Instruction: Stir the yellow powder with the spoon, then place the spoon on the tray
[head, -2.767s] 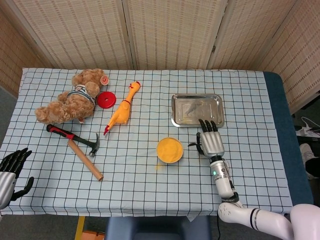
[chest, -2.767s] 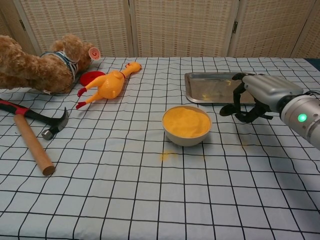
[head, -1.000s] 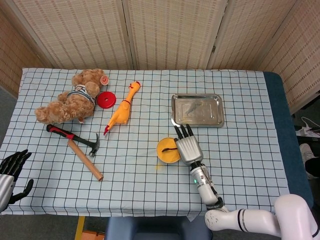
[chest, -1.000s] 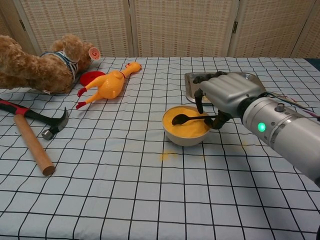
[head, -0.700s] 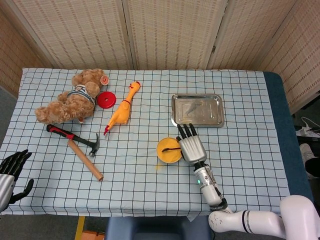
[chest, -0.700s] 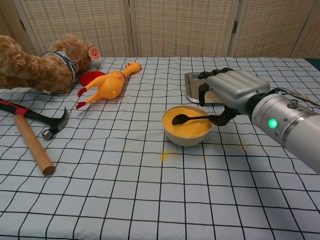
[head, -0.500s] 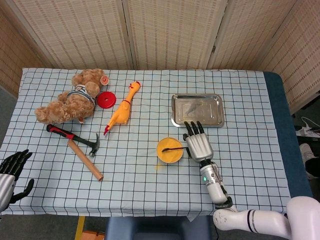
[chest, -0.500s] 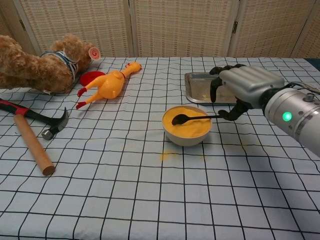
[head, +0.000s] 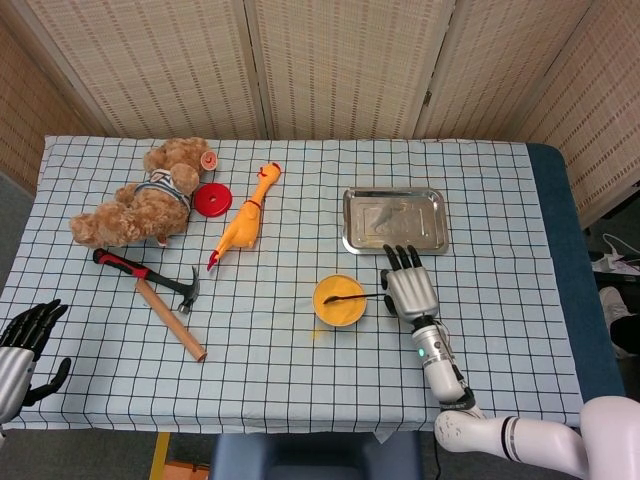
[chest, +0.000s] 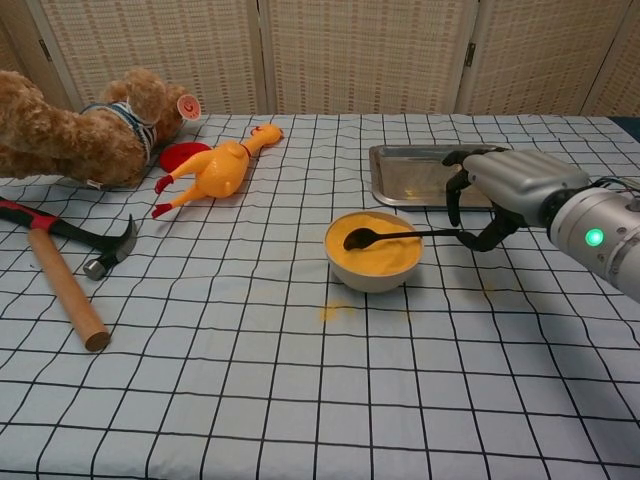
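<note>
The right hand (chest: 500, 200) has slid to the right, away from the bowl (chest: 374, 270). A moment ago it sat close over the bowl's right edge. The spoon (chest: 395, 237) has stayed where it was, and its scoop end is still in the bowl. Nothing else has moved.

The table (head: 300, 380) has a white cloth with black squares. The tray (head: 395, 220) is shiny metal and sits behind the bowl, a bit to the right. There is nothing in it. The bowl is full of yellow powder (chest: 372, 246), and the dark scoop of the spoon rests on top of the powder near the left side. The thin handle goes out over the right rim.

The right hand is just to the right of the bowl and just in front of the tray. It pinches the far end of the spoon handle with thumb and a finger, and the other fingers curl down over it. The left hand (head: 22, 345) is at the near left corner of the table, well apart from everything. It holds nothing and its fingers are spread.

A little yellow powder lies on the cloth in front of the bowl
</note>
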